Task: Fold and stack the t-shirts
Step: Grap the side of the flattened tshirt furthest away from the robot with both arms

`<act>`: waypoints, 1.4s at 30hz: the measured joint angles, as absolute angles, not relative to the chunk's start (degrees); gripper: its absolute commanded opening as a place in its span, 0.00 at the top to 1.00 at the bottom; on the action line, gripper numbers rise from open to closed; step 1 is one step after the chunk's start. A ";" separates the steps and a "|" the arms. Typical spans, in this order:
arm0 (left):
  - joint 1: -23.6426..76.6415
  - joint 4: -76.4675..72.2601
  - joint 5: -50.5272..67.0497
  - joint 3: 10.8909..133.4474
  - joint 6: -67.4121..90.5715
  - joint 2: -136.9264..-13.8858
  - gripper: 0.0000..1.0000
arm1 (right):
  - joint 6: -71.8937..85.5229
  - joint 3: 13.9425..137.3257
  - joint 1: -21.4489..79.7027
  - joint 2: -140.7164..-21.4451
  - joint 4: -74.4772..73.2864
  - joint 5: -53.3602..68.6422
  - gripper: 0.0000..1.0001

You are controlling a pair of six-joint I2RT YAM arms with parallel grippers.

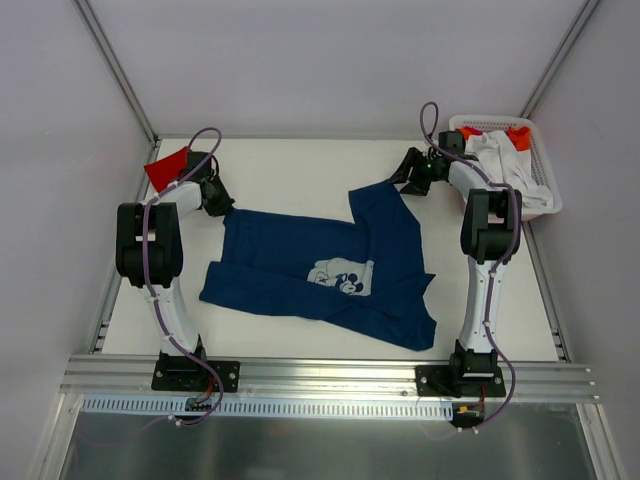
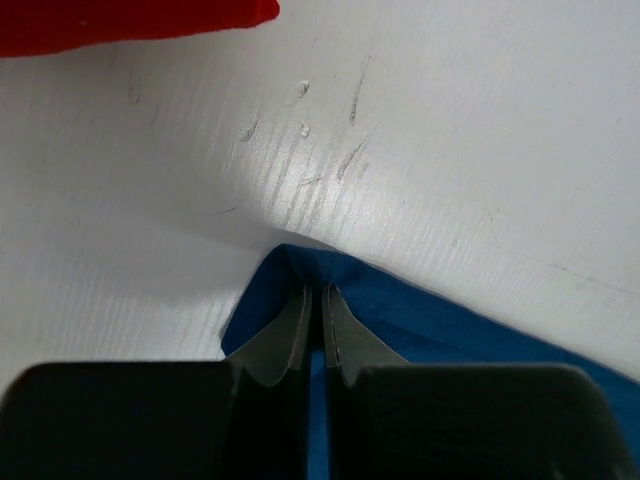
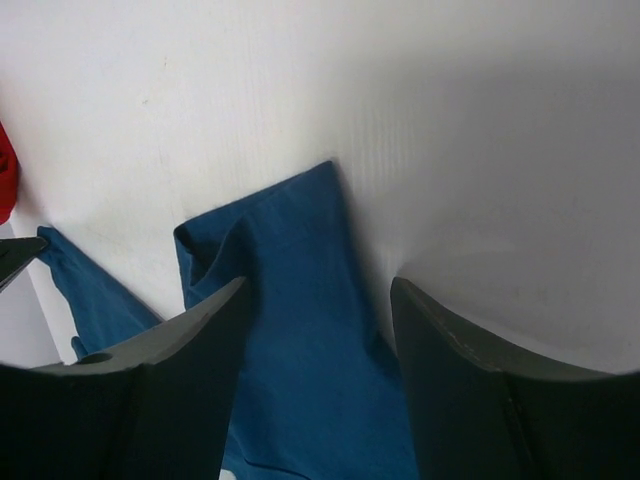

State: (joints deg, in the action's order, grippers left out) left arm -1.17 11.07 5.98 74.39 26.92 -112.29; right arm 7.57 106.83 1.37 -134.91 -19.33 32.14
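Note:
A navy blue t-shirt (image 1: 300, 265) with a pale cartoon print lies spread and partly folded on the white table. My left gripper (image 1: 228, 210) is shut on its far left corner; in the left wrist view the fingers (image 2: 321, 288) pinch a peak of blue cloth (image 2: 450, 320). My right gripper (image 1: 398, 182) is open at the shirt's far right corner. In the right wrist view its fingers (image 3: 318, 285) straddle a strip of blue cloth (image 3: 300, 260) without closing on it. A red t-shirt (image 1: 165, 170) lies at the far left, behind the left gripper, and shows as a red edge (image 2: 130, 20).
A white slatted basket (image 1: 540, 150) stands at the back right corner, holding white and orange-red cloth. Grey walls and metal rails close in the table on three sides. A metal rail runs along the near edge by the arm bases.

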 measured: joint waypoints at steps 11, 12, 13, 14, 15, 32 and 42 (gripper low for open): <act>-1.17 11.07 5.98 74.39 26.92 -112.29 1.00 | 9.65 106.83 1.37 -135.76 -17.69 35.11 0.60; -1.17 11.07 5.98 74.39 26.92 -112.29 1.00 | 9.76 106.83 1.37 -135.76 -17.61 35.29 0.63; -1.17 11.07 5.98 74.39 26.92 -112.29 1.00 | 9.93 106.83 1.37 -135.76 -17.45 35.40 0.67; -1.19 11.07 5.98 74.39 26.92 -112.29 1.00 | 10.02 106.83 1.37 -135.76 -17.28 35.46 0.73; -1.17 11.07 5.98 74.39 26.92 -112.29 1.00 | 10.11 106.83 1.37 -135.76 -17.17 35.51 0.76; -1.17 11.09 6.02 74.39 26.92 -112.29 1.00 | 10.74 106.54 1.37 -135.76 -15.77 36.32 1.00; -1.17 11.27 6.02 73.63 26.92 -110.83 1.00 | 10.68 98.35 1.37 -131.00 -14.79 34.94 1.00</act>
State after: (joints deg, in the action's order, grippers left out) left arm -1.17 11.27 6.02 73.63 26.92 -110.83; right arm 10.68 98.35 1.37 -131.00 -14.79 34.94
